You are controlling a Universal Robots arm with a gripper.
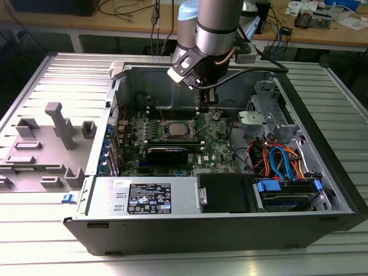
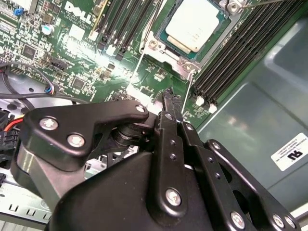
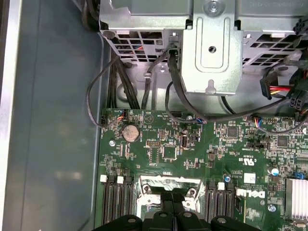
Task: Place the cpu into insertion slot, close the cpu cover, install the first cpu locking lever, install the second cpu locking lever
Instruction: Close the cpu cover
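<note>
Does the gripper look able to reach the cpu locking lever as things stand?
Probably yes: the gripper hangs right beside the thin wire cpu locking lever, with nothing between them.

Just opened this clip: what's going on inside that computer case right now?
A robot arm reaches into the open black desktop computer case and works at the processor socket on the green motherboard. The cpu, a small flat square chip with a dull silver-grey top, sits in the socket, and the thin silver metal cpu cover frames it. The black gripper, fingers together, has its tip beside a thin wire locking lever. It is not gripping the lever.
</note>
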